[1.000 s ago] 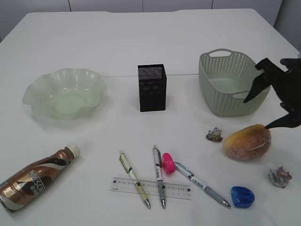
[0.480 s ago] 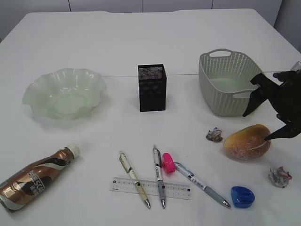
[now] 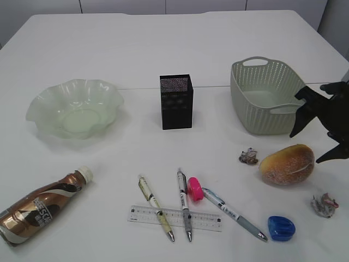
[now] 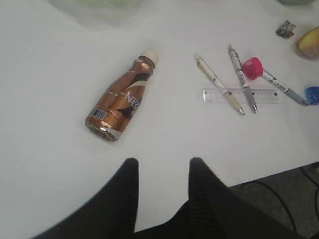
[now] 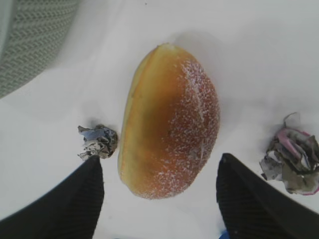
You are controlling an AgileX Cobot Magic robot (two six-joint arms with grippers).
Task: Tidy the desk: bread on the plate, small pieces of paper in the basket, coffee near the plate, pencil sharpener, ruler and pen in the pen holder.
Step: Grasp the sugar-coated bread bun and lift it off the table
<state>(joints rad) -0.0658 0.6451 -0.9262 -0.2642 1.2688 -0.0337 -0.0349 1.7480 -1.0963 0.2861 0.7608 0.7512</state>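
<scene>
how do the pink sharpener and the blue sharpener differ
The pink sharpener is narrow and lies wedged between two pens, touching them; the blue sharpener is broader, rounder and sits by the tip of the rightmost pen, nearer the front edge. The pink one is near the ruler; the blue one lies well to its right. Both rest on the desk, not in the pen holder.

The desk is showing a smooth, matt white surface. The plate is looking like translucent pale green glass, glossy at its ruffled rim. The basket is appearing as matt perforated plastic, the pen holder as black metal mesh. The coffee bottle is gleaming metallic brown. The bread is wearing a grainy sugar dusting over a smooth golden crust.
</scene>
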